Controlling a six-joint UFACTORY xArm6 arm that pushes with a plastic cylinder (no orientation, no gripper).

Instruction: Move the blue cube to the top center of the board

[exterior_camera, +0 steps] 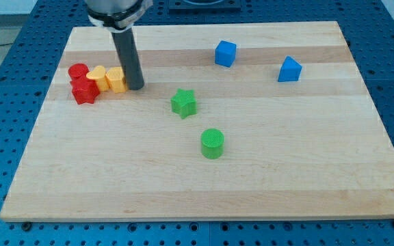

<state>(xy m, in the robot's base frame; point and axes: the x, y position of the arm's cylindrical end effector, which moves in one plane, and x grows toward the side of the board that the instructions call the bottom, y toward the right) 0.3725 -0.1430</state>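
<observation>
- Near the view's top of the bench, a little right of centre, you'll find the blue cube.
- Right of that cube sits a blue wedge-like block.
- Below and left of the cube stands a green star; lower down, a green cylinder.
- Far left of the cube, my tip touches a yellow block; a yellow heart and two red blocks huddle beyond.
- You have no claw here, only the rod, holding nothing.

A pale wooden board lies on a blue perforated table, evenly lit.
</observation>
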